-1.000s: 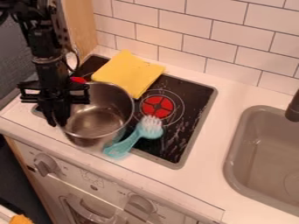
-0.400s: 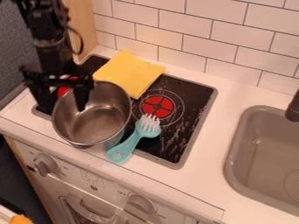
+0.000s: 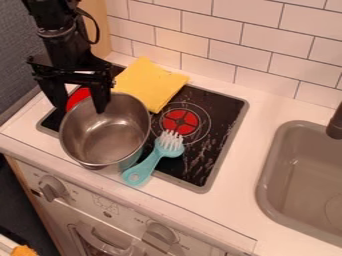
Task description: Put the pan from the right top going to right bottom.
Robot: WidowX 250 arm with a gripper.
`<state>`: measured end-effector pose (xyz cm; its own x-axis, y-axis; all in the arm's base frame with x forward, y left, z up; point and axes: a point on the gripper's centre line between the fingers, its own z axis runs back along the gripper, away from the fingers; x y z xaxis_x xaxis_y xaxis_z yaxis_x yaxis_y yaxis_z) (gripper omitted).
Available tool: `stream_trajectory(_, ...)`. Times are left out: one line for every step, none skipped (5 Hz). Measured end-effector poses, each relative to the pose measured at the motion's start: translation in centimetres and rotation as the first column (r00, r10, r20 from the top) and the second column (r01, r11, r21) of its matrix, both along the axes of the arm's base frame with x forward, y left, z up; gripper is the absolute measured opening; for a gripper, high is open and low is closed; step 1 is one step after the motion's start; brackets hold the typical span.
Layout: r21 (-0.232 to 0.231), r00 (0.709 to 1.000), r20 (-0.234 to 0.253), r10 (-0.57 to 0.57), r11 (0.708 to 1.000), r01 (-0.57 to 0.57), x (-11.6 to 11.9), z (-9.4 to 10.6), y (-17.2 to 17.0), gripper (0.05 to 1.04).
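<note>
Standing at the near left of the stove top (image 3: 217,131), the pan (image 3: 110,137): bare silvery metal, round, deep-walled, more pot than skillet. Mouth faces up and towards the camera; rim a thin, bright line, palest along the near left. Inside wall smooth, grey, darker in soft bands on the left, lighter streaks on the right. Floor a flat disc with a warm brownish sheen and blurred highlights. Outer wall seen low on the near side, dull grey, with a teal tint at the right, next to the brush. Near edge of the pan overlaps the stove's front border in this view; whether the base is level, cannot tell.

Gripper (image 3: 82,109): black, hanging at the pan's far left rim. Fingers spread well apart, released, grasping nothing. One finger (image 3: 101,99) comes down over the far rim; contact with the metal, cannot tell. Between them shows part of a red burner mark (image 3: 78,97).

Teal brush (image 3: 148,162) just right of the pan, white bristles pointing to the second red burner (image 3: 180,121), holed handle end towards the counter front. Yellow cloth (image 3: 148,84), folded, behind the pan. Grey sink (image 3: 304,185) further right.
</note>
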<state>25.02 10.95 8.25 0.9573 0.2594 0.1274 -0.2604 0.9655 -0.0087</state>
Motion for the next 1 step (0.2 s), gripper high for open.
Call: stream_trajectory(0.018,0.995,0.015,-0.097,0.995,0.097,0.35,0.04,-0.08,1.001)
